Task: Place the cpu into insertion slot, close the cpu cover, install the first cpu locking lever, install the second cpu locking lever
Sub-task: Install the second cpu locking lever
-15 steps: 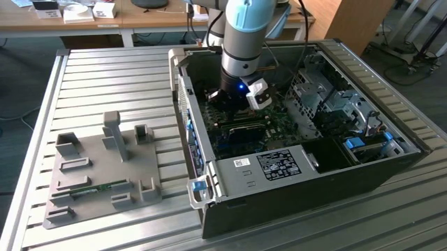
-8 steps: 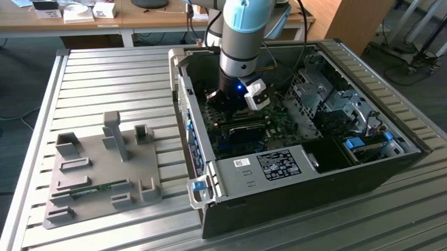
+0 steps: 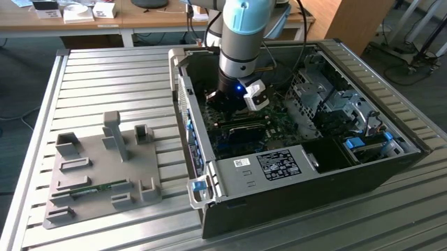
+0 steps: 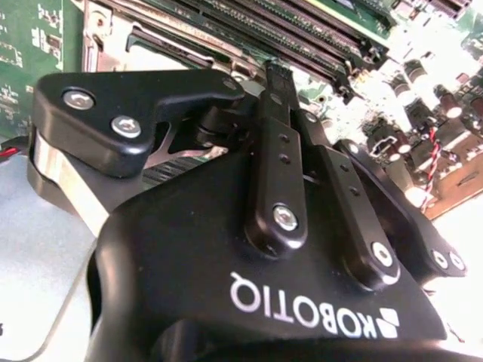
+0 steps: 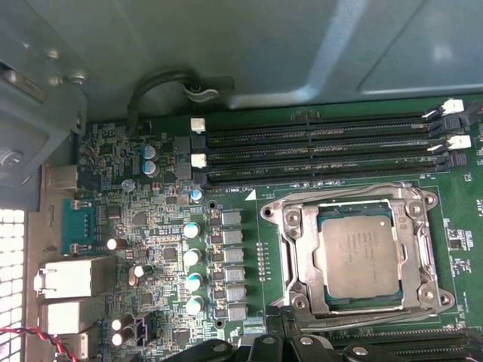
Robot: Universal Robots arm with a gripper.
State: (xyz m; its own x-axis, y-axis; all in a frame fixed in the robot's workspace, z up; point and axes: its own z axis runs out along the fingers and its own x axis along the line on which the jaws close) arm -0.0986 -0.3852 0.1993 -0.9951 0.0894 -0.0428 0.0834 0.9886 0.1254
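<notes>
One cpu seated in one insertion slot, at least six memory slots, end effector grip unclear

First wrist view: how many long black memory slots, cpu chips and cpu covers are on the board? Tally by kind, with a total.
Long black memory slots: at least 6
cpu: 1
cpu cover: 1
Total: at least 8

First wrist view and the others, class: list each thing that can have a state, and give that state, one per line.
cpu: seated in the insertion slot.
cpu cover: closed, framing the chip.
Computer case: side open.
Gripper: inside the case, above the board.
</notes>
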